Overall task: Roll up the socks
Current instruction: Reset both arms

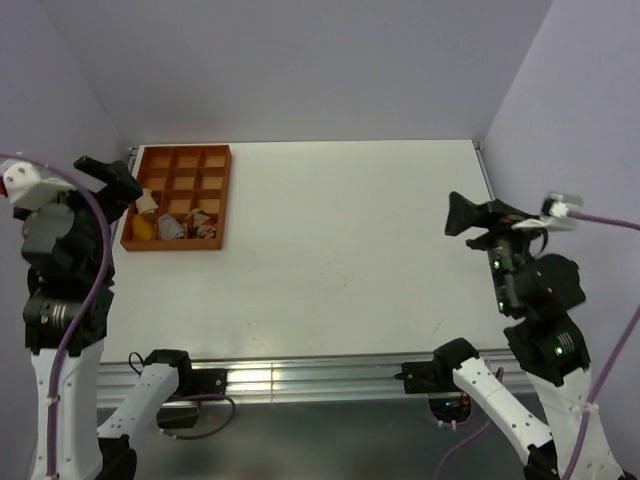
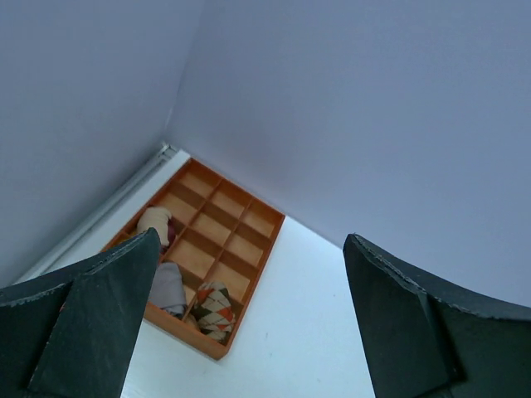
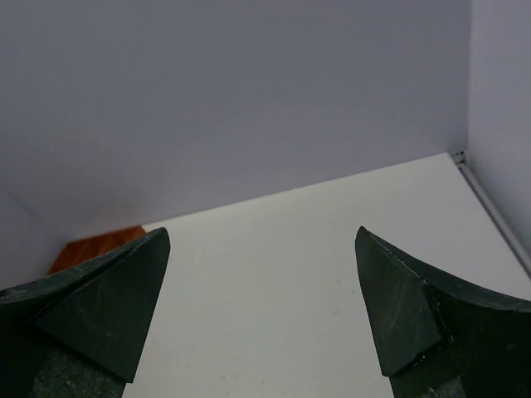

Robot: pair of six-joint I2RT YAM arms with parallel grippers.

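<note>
Left gripper [image 2: 250,245] fingers [image 2: 99,315] are filling the near frame, spread apart and gripping nothing. We're hovering raised by the left edge of the table [image 1: 330,250], looking down onto the orange tray [image 2: 209,230] in the far-left corner. Three socks are lying in its near row. Argyle sock [image 2: 214,305] is sitting in the near-right cell, grey sock [image 2: 168,286] in the near-middle one. All are looking balled up, so we're not reading any long axis. Cream bundle [image 2: 154,222] is sitting one cell further back in the left column, and the far cells are showing bare. Right gripper [image 3: 262,240] is likewise spread and empty, hanging by the right edge, well apart from the tray. We're judging the left arm nearer for any reach.
</note>
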